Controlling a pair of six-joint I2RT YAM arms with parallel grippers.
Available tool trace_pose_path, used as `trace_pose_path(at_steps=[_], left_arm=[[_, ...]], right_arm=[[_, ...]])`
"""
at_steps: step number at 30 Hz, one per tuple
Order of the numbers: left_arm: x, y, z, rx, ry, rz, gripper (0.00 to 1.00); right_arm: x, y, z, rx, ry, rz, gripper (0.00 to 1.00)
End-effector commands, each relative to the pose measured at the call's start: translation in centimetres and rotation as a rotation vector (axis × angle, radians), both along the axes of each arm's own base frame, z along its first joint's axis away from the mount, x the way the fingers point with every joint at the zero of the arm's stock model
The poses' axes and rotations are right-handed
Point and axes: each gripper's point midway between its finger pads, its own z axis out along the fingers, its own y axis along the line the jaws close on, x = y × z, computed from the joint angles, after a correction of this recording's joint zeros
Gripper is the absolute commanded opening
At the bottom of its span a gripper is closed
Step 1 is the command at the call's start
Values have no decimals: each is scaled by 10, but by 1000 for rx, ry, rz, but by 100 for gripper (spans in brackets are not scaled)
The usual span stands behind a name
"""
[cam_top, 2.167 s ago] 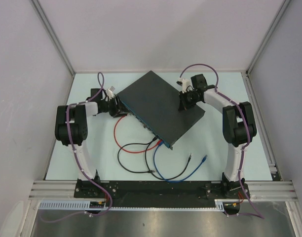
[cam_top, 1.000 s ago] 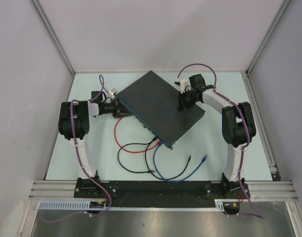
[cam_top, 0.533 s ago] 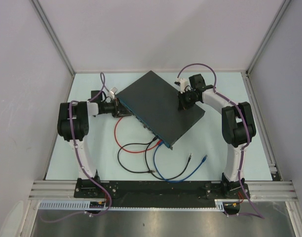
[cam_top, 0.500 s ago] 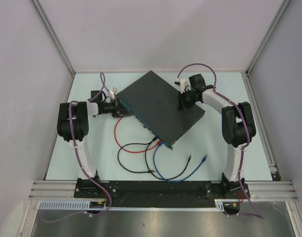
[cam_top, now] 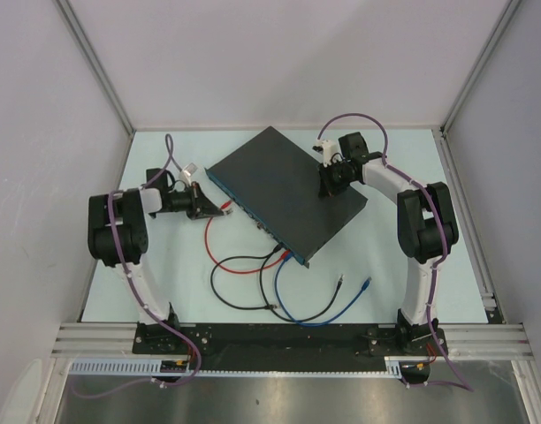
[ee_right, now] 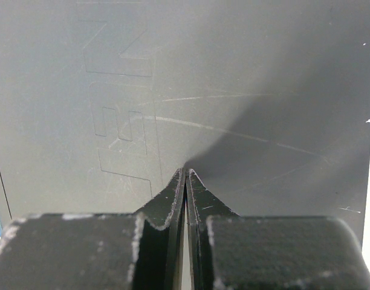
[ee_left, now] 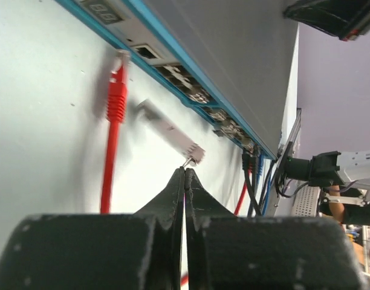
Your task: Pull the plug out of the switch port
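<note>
Extraction looks done: the red plug [ee_left: 115,96] lies on the table [cam_top: 164,291] just beside the switch [cam_top: 284,190], its tip clear of the nearest port [ee_left: 147,53]. The left gripper [ee_left: 184,172] has its fingers pressed together, holding a small silver module by its thin wire latch. The right gripper [ee_right: 185,173], likewise closed, bears on the switch's top. Other cables [cam_top: 279,256] sit plugged in farther along.

I count one switch [cam_top: 284,190]. Cables: one red cable [cam_top: 209,238], one blue cable [cam_top: 306,322], and black cable [cam_top: 226,299] that I can't separate into one or two. Loose ends: four, namely the red plug [ee_left: 116,96], a black tip [cam_top: 270,306], a dark tip [cam_top: 341,283] and a blue tip [cam_top: 368,283]. Arms: two, the left arm [cam_top: 120,234] and the right arm [cam_top: 425,221].
</note>
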Motion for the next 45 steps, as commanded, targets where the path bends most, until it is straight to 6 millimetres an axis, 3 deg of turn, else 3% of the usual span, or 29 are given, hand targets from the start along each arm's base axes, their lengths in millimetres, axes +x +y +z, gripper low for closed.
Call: trace_pose_path(at_steps=[1,9,15,17,18,19,20,22,25,30,34,45], left_arm=[[-9,13,37,-5,-136,-18,0],[-27,54,40,53,-164,104,0],[-19,84,49,100,-200,216,0],[-15,91,46,146,-199,242,8],[-15,90,47,164,-213,223,14],[-16,89,47,175,-211,210,26],[-15,90,43,215,-204,204,31],[-20,72,40,225,-179,119,34],[-20,48,39,281,-194,33,36],[-15,31,25,503,-231,13,42],[-9,42,11,668,-221,24,43],[1,25,-4,753,-224,-65,43]], right_arm=[[-10,-29,-61,-148,96,-34,6],[-10,-27,-62,-142,101,-32,6],[-11,-25,-63,-145,105,-23,6],[-11,-25,-64,-145,105,-23,6],[-11,-24,-63,-146,106,-21,6],[-11,-24,-63,-146,106,-21,6],[-11,-22,-63,-146,105,-17,6],[-11,-22,-63,-145,103,-17,6],[-12,-21,-63,-146,106,-13,6],[-12,-21,-59,-150,98,-12,6],[-12,-23,-58,-151,95,-15,6],[-11,-27,-58,-145,91,-25,6]])
